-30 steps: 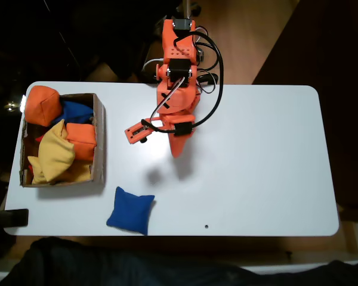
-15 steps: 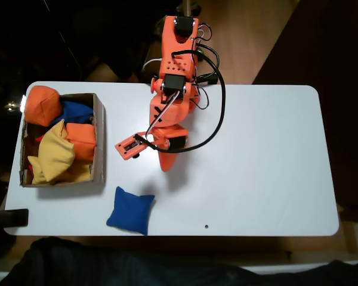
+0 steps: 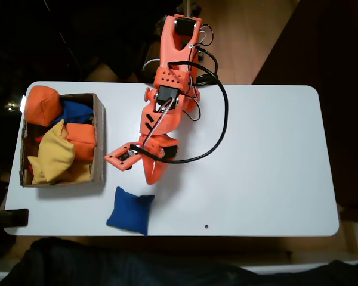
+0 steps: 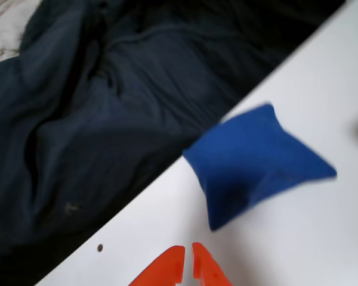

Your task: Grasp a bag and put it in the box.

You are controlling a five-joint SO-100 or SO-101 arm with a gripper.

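blue bag [image 4: 256, 159] just beyond closed jaws

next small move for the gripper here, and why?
Probably open the jaws while easing on toward the blue bag. In the wrist view the gripper shows its fingertips nearly together, with the bag lying free on the white table ahead of them. In the fixed view the gripper sits short of the bag, apart from it. The box comes later.
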